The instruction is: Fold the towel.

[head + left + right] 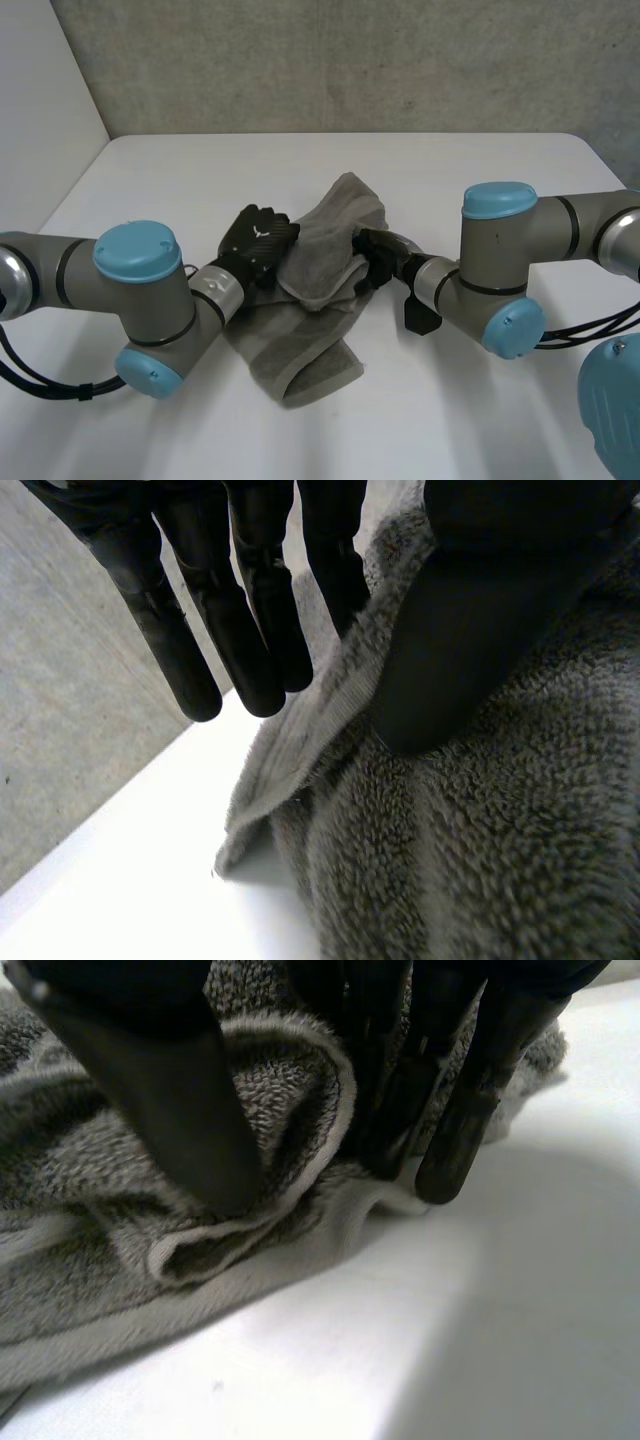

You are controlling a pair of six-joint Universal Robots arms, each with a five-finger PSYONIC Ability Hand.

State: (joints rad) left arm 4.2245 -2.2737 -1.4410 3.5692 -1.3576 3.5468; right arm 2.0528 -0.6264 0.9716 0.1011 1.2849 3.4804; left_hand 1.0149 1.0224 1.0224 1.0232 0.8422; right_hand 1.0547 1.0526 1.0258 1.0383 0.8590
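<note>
**Folding at an early stage.** The towel (300, 345) lies bunched between the two hands, and no clean fold has been made yet. The left hand (258, 240) has the hem running between its thumb and straight fingers, apparently pinched. The right hand (380, 258) nips a curled-over fold between thumb and fingers (thumb on the near side). Judged still to do: spread the cloth, bring its edges together, smooth it. The surface is a bare white table (480, 420); beyond the hands stands a grey, concrete-like wall (350, 60).
</note>
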